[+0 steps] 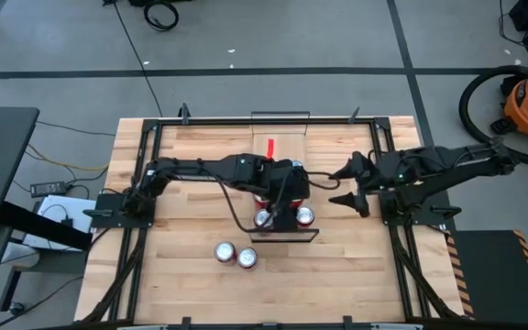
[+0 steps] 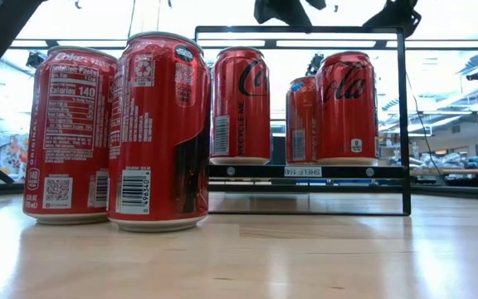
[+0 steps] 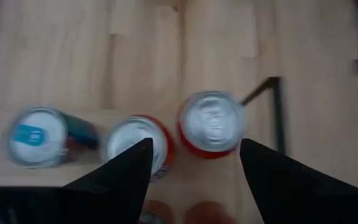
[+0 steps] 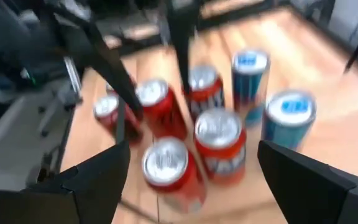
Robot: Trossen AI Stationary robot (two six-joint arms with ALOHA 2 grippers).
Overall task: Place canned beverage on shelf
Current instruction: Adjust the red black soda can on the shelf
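Hovering over the shelf (image 1: 282, 229) near the surface's middle, the left gripper (image 3: 194, 165) is seen with jaws parted and empty, an upright shelved can (image 3: 211, 123) directly below between them. Two cans (image 1: 235, 255) remain toward the near edge, nearer the left arm. The right gripper (image 4: 191, 180), open and empty, is held beside the shelf's right end.

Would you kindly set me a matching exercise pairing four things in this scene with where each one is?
1. left gripper
2. right gripper
3. two loose cans
4. red tape

A. hovering off the shelf's right end
B. stuck on the table, across the shelf from the loose cans
C. above the shelf's cans
D. standing on the table, off the shelf

Pairs: 1-C, 2-A, 3-D, 4-B
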